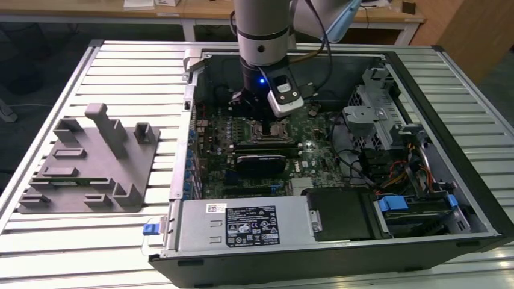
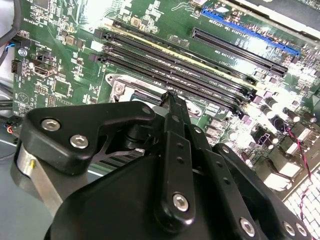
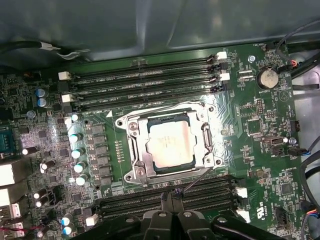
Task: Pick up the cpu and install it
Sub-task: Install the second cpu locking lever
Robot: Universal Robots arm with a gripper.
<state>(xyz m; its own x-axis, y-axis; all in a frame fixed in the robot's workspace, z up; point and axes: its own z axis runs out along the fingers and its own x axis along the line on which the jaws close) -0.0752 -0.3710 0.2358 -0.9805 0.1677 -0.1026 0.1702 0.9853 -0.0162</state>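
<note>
The cpu [image 3: 170, 143], a flat square chip with a pale metal top, lies seated in the silver socket frame [image 3: 134, 159] on the green motherboard [image 3: 260, 150]. In the exterior view the cpu [image 1: 269, 130] shows in the middle of the open computer case [image 1: 449, 150]. My gripper [image 3: 172, 197] hovers just beside the socket, over the memory slots, apart from the chip. Its black fingers [image 2: 172, 107] are pressed together with nothing between them. In the exterior view my gripper [image 1: 252, 114] hangs a little above the board, at the socket's near edge.
A grey plastic tray with upright posts [image 1: 88, 162] stands at the exterior view's left of the case. Inside the case are memory slots [image 3: 145, 80], a power supply [image 1: 241, 224], a black block [image 1: 341, 214] and a drive cage with cables [image 1: 377, 108]. The case walls close in all around.
</note>
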